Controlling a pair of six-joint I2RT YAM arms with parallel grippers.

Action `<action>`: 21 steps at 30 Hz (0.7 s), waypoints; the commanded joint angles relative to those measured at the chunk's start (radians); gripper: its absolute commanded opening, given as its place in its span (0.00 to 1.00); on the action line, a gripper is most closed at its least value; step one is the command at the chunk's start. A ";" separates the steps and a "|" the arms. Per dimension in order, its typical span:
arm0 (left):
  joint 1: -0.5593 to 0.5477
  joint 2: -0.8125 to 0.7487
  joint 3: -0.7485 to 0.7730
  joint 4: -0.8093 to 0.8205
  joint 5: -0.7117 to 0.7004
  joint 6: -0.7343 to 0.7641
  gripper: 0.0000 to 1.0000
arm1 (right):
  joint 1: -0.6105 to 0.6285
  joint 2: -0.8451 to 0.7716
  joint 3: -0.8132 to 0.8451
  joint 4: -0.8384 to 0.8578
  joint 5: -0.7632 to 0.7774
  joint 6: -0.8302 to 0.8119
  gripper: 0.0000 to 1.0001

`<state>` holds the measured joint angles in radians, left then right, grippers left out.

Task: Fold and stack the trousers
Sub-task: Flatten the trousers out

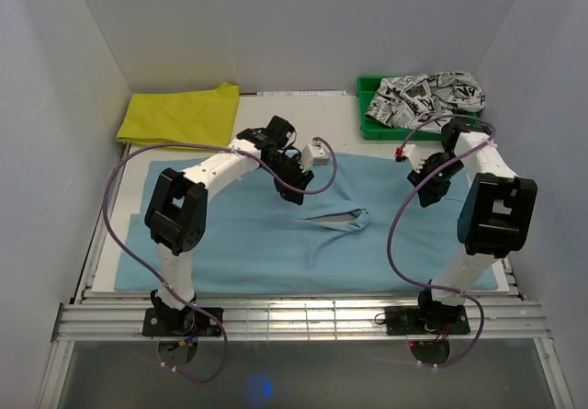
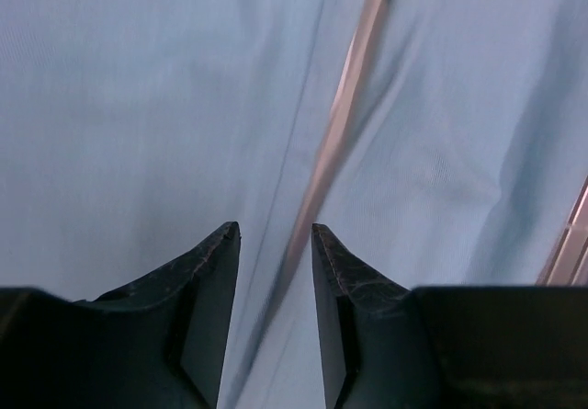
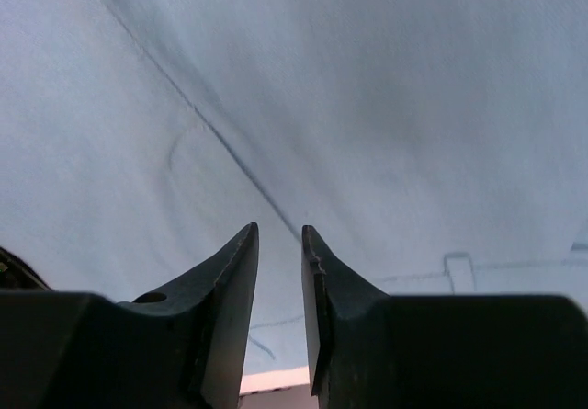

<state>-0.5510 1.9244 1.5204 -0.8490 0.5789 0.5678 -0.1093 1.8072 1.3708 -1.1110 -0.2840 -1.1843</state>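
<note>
Trousers (image 1: 266,244) lie spread flat across the table (image 1: 294,115). They look like light, floppy cloth that I expect to sag and slide unless I pinch an edge or the waistband (a doubled layer should grip best). My left gripper (image 2: 276,230) and right gripper (image 3: 280,230) hover just over the cloth, jaws slightly apart, holding nothing.

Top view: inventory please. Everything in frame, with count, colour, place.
trousers: 1, light blue, spread across the middle of the table
yellow cloth: 1, yellow, far left corner
printed cloth: 1, black on white, bunched in the bin
bin: 1, green, far right corner
table: 1, white, under everything
cables: 2, purple, one looping off each arm
left arm: 1, white and black, over the trousers
right arm: 1, white and black, right side
left gripper: 1, black, open, empty
right gripper: 1, black, open, empty
</note>
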 commanded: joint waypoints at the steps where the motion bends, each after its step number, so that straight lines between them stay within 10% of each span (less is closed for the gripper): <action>1: -0.067 0.068 0.131 0.090 0.116 0.006 0.47 | -0.052 -0.060 -0.005 -0.091 0.032 0.045 0.31; 21: -0.317 0.203 0.188 0.182 0.116 0.079 0.48 | -0.113 -0.048 -0.210 -0.056 0.187 0.135 0.26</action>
<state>-0.8623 2.1529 1.7027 -0.6838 0.6800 0.6197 -0.2096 1.7283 1.1618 -1.1896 -0.1108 -1.0744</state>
